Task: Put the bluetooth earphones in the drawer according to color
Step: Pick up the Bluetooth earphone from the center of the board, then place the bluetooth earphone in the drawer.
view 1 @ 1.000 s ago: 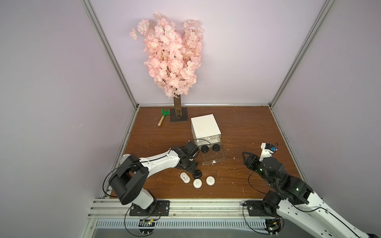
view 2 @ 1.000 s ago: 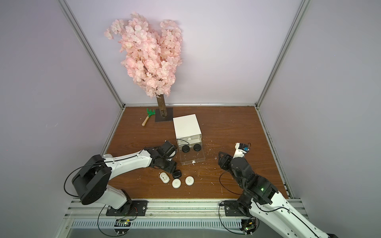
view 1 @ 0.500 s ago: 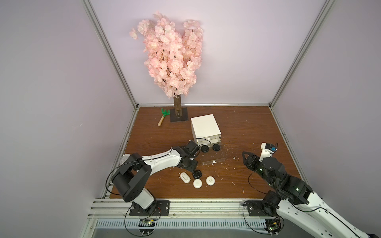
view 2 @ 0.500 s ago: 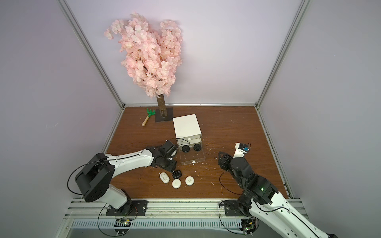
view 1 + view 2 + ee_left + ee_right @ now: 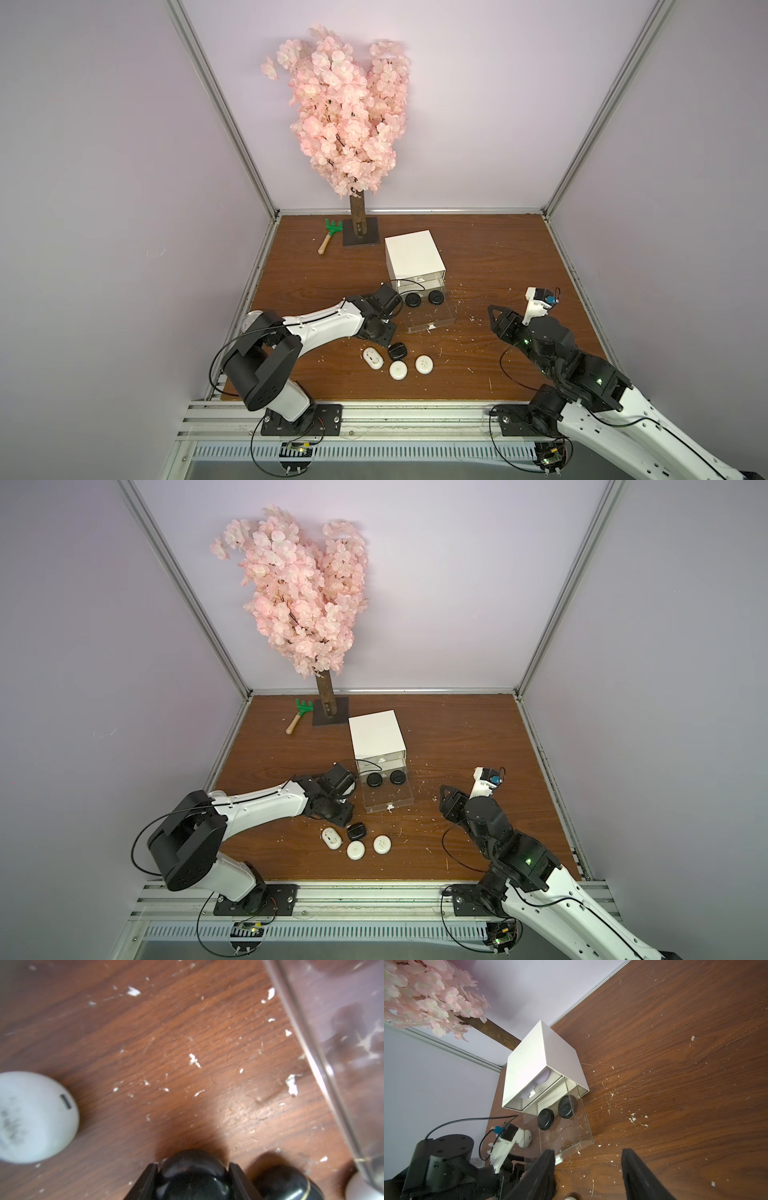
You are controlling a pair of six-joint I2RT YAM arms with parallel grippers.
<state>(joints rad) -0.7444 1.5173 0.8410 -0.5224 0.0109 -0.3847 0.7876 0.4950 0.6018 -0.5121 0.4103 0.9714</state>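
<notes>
Pinching a black earphone case [image 5: 397,353] by its two sides, the left gripper [image 5: 192,1166] stands low over the table [image 5: 498,249] at the left of the scene, jaws drawn in flush against the case; step in hand, by this evidence: pickup of a third black case for the open drawer. Just beside it lies an oval white case [image 5: 372,358]; to the right of that, a round white case [image 5: 398,370] and a second round white case [image 5: 424,364]; a fourth white case [image 5: 525,1136] sits just beside the drawer's left wall, hidden under the arm in both top views. Centre: the clear drawer [image 5: 430,328], lowest of the white cabinet [image 5: 411,253], is pulled out toward the near side; two black cases, one [image 5: 412,299] beside the other [image 5: 435,297], lie at its far end; its near half is bare. Right: the right gripper [image 5: 588,1152] hovers off the drawer's near right corner, apart from it, fingers spread with nothing between them. The next move likely calls for a lift high enough to clear the transparent left wall, a short carry rightward, and release over the bare half; that wall is hard to see and the oval case is easily nudged; open table lies right of the cabinet.
</notes>
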